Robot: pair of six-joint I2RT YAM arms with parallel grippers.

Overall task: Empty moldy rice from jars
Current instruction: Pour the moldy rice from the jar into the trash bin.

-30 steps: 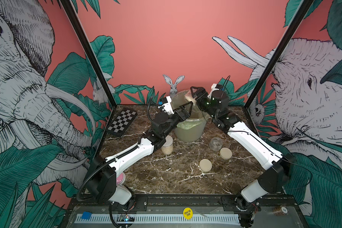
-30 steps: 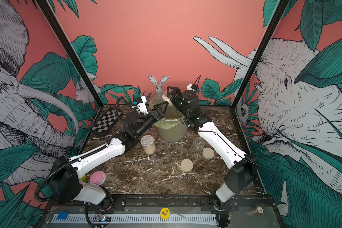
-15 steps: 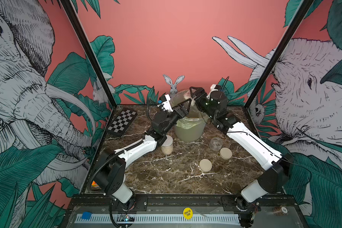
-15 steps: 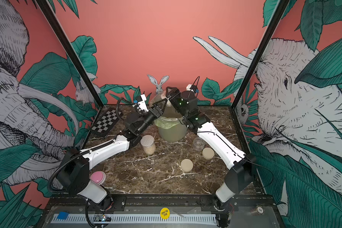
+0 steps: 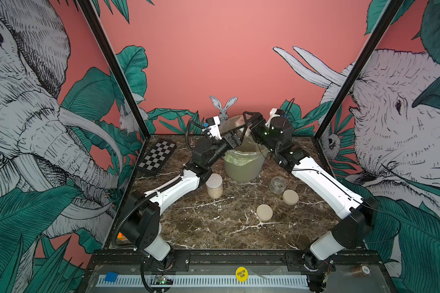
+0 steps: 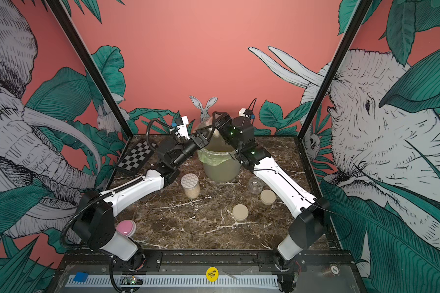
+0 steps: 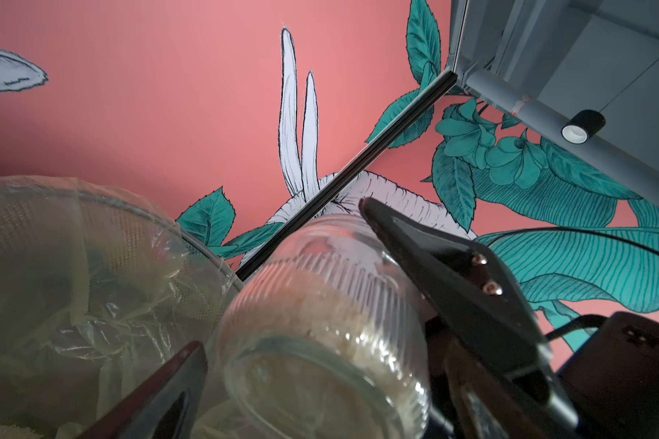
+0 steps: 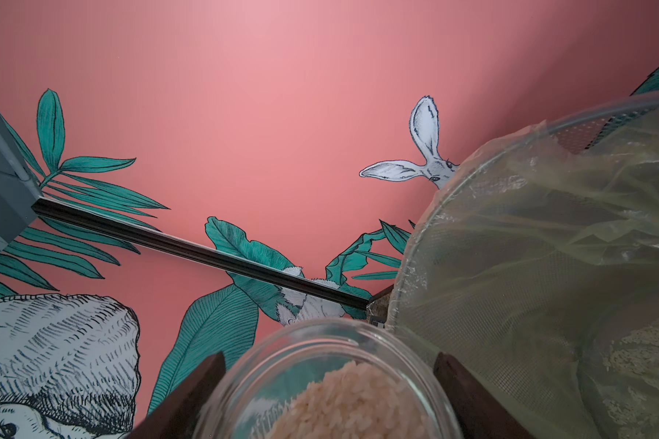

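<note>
Though open-topped, ribbed clear jar (image 7: pixel 320 323); beige rice (image 8: pixel 358 399)

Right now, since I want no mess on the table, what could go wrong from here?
1. The open jar in the right gripper sits beside the rim of the bin in the right wrist view; tipped there, the rice may spill onto the table.
2. The open left gripper hangs close to that jar and might knock it.

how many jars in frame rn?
3. Tall dotted-lid jar with rice, left of the bin; open empty jar right of it; third jar, rice inside, in the right gripper at the bin's rim. None seems hidden.
</note>
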